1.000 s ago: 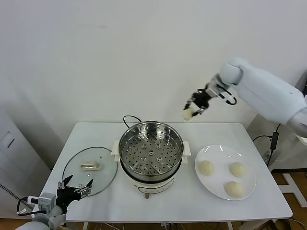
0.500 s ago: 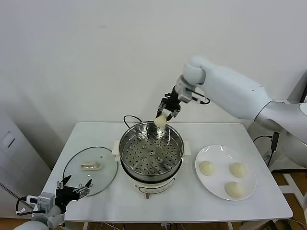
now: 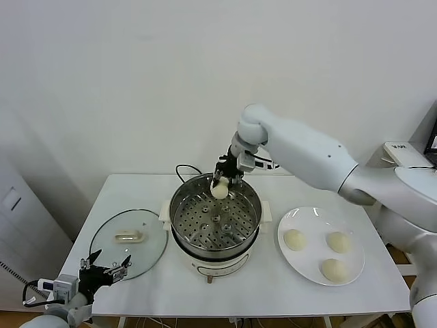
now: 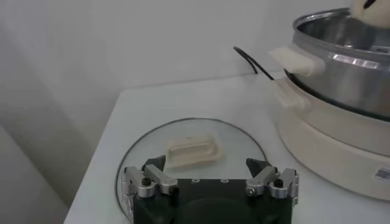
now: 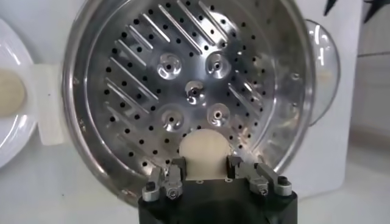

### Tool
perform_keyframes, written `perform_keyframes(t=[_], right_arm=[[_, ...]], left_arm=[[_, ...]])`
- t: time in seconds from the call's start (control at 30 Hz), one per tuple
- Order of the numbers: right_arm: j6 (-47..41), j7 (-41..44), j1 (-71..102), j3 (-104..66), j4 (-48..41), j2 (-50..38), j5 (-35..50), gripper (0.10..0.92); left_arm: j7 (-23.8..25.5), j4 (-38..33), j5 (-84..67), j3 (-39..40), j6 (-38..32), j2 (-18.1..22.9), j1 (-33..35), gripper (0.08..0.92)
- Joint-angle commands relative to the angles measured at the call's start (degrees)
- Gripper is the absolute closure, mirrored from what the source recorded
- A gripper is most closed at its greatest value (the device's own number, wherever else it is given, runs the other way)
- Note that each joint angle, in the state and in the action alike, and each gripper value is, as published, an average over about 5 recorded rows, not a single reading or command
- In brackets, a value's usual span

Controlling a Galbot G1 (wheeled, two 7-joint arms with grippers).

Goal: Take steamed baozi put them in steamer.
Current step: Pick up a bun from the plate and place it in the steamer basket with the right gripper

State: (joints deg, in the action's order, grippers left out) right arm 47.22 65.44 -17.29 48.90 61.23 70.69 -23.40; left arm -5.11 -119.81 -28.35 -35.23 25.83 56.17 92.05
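My right gripper [image 3: 220, 184] is shut on a cream-white baozi [image 3: 219, 190] and holds it over the far rim of the steamer [image 3: 216, 220], a shiny steel pot with a perforated tray. In the right wrist view the baozi [image 5: 204, 151] sits between the fingers above the tray [image 5: 183, 91]. Three more baozi [image 3: 293, 238] [image 3: 337, 241] [image 3: 333, 269] lie on the white plate [image 3: 311, 217] at the right. My left gripper [image 3: 106, 268] is open and empty, parked low at the table's front left by the glass lid.
A round glass lid [image 3: 128, 242] with a white handle lies flat left of the steamer, also in the left wrist view [image 4: 189, 152]. A black cord [image 3: 183, 168] runs behind the pot. The wall stands close behind the table.
My right arm has swung left from beside the plate side, carrying the baozi, and lowered it to the steamer's far rim. The left arm has hardly moved.
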Motion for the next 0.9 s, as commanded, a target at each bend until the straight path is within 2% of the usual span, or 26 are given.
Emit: perform_keyframes(t=[0.03,0.2,0.47,0.67,0.77,0.9], right_arm=[[2.8,-0.4,4.1,-2.0,0.1,1.1,-6.0,0.601],[2.8,-0.5,4.8,-2.3,-0.8,1.5,-7.1,0.580],[2.8,-1.2,3.5,-2.3,-0.9,1.4,-6.0,0.370],[2.8,-0.4,-4.0,2.2,-1.4,-1.0,5.1,0.222],[1.1,0.8,-9.5,6.3,-2.5,-2.8,14.0,0.205],[-8.8,2.3,-16.6,13.9,-4.1,-6.2,27.4,0.203]], left_arm=[[-0.1,0.3,0.2,0.1,-0.1,0.3,-0.2,0.177],[-0.1,0.3,0.2,0.1,-0.1,0.3,-0.2,0.177],[-0.1,0.7,0.3,0.3,-0.2,0.4,-0.5,0.177],[-0.1,0.6,0.3,0.4,-0.3,0.7,-0.6,0.177],[-0.1,0.5,0.4,0.5,-0.3,0.8,-0.6,0.177],[-0.1,0.5,0.4,0.5,-0.3,0.9,-0.6,0.177]])
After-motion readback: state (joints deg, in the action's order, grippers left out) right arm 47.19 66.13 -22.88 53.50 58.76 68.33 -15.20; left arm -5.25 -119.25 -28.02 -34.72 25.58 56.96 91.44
